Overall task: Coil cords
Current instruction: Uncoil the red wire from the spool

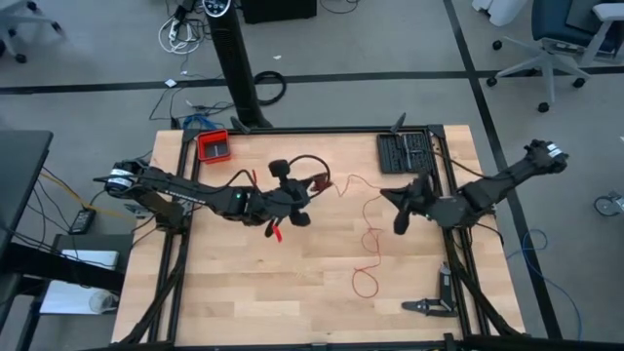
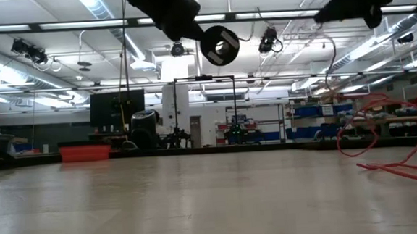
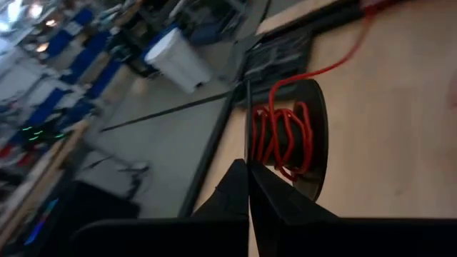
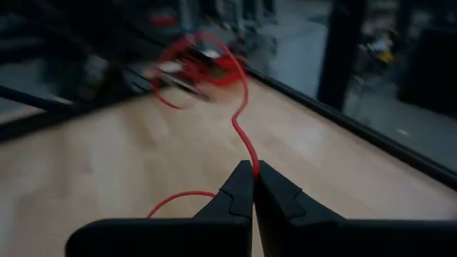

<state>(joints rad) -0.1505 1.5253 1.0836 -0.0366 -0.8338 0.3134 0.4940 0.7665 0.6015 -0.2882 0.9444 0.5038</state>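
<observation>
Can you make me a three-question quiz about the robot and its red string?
1. Where is the red tray?
A. near the table's far left corner
B. under the right arm
C. on the floor

2. What colour is the thin cord?
A. blue
B. red
C. green

3. What is the right tool doing?
A. wide open
B. holding the tray
C. shut on the cord

Answers:
1. A, the view from above shows it by the far left corner.
2. B, it shows red in every view.
3. C, its wrist view shows the fingers pinched together with the cord coming out between them.

Grey floor (image 1: 88, 58), office chair (image 1: 556, 44), ceiling strip lights (image 2: 100, 4)
</observation>
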